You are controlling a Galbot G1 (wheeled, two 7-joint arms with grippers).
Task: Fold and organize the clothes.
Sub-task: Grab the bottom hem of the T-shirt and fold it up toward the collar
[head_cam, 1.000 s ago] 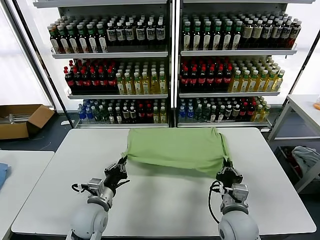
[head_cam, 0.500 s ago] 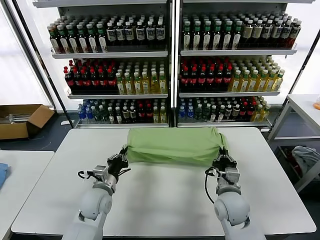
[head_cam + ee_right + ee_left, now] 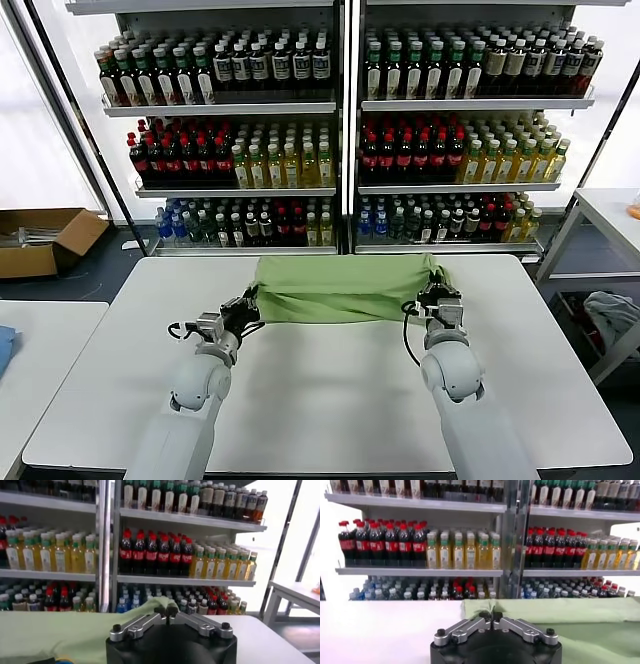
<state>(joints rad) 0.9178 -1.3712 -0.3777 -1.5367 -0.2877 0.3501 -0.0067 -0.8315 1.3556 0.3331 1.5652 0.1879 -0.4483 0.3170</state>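
Shelves of drinks [image 3: 345, 130] back the white table [image 3: 330, 390], where the green T-shirt [image 3: 345, 288] lies folded near the far edge, long axis crosswise. Left gripper [image 3: 250, 303] and right gripper [image 3: 438, 296] sit at its two ends, seemingly still pinching cloth; bare table lies nearer the robot

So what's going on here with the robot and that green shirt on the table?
The robot is folding a light green T-shirt on the white table, using both arms. The left gripper is at the shirt's left end and the right gripper at its right end, with the near edge carried over toward the far side of the table. The shirt now lies as a narrow doubled band in front of the drink shelves.
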